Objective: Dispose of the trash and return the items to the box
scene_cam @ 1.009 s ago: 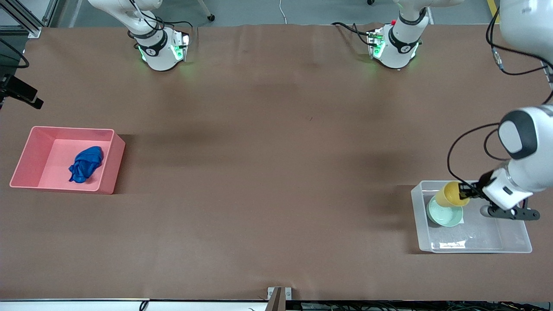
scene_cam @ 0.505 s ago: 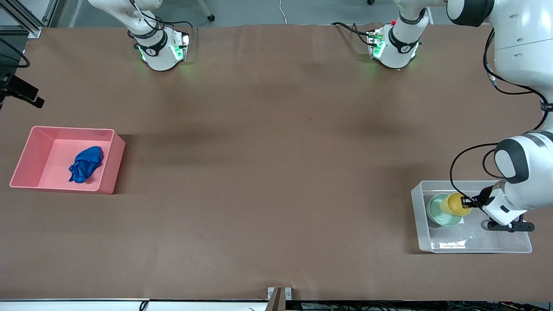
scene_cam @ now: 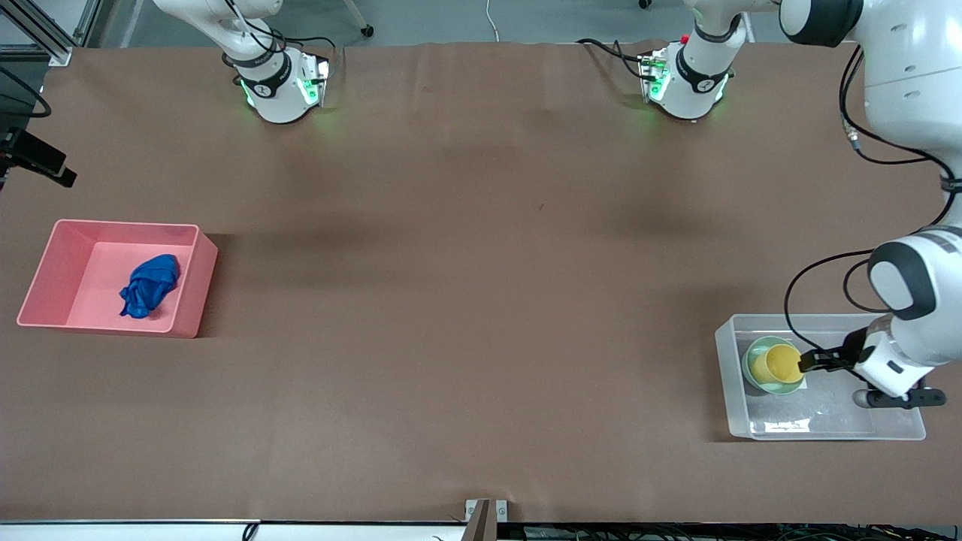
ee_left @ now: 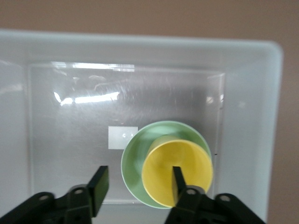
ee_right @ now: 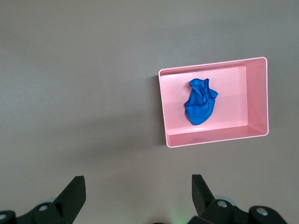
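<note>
The yellow cup (scene_cam: pixel 782 363) (ee_left: pixel 196 163) stands upright inside the mint-green bowl (scene_cam: pixel 751 352) (ee_left: pixel 135 156), which rests on the floor of the clear box (scene_cam: pixel 827 415) (ee_left: pixel 70 135) at the left arm's end of the table. My left gripper (scene_cam: pixel 806 364) (ee_left: pixel 138 175) hangs open in the box just above the cup, one finger over the cup's inside and the other outside its rim, gripping nothing. The blue trash (scene_cam: pixel 150 285) (ee_right: pixel 200 107) lies in the pink bin (scene_cam: pixel 45 278) (ee_right: pixel 210 138). My right gripper (ee_right: pixel 137 179) is wide open and empty, high over bare table; its hand shows at the front view's left edge.
The pink bin sits at the right arm's end of the table, the clear box at the left arm's end, nearer the front camera. Both arm bases (scene_cam: pixel 278 86) (scene_cam: pixel 688 83) stand along the table's back edge. Brown tabletop (scene_cam: pixel 481 300) stretches between the two bins.
The left gripper came down with the tilted cup, set it upright in the bowl and opened its fingers. The right arm and the trash have not moved.
</note>
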Motion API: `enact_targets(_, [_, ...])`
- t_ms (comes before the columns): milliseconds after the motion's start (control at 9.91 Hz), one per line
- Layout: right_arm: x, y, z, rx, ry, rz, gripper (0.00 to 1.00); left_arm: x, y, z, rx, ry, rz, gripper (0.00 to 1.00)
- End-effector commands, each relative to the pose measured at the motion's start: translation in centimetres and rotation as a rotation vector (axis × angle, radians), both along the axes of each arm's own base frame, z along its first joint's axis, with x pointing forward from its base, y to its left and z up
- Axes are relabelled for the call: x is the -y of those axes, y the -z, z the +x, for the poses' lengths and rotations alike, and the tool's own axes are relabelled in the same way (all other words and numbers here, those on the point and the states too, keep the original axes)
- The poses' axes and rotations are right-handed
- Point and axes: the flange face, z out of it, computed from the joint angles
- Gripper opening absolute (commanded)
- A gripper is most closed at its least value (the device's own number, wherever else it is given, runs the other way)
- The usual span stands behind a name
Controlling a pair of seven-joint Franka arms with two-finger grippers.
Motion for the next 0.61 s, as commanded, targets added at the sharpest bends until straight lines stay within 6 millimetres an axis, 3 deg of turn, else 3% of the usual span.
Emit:
enact_targets(0, [0.5,-0.4,0.0,0.0,-0.007,0.014,1.0,0.8,-5.7,-2.3,0.008,0.033,0.015,1.0])
enact_targets(303, [0.5,-0.3,-0.1,-0.001,-0.005,0.014,1.0,3.0,-13.8,-8.4,0.033,0.09,0.049,1.0])
enact_targets(505, [0.5,-0.3,0.0,-0.001,-0.005,0.014,1.0,4.7,-18.4,-11.0,-0.003,0.122,0.046,1.0])
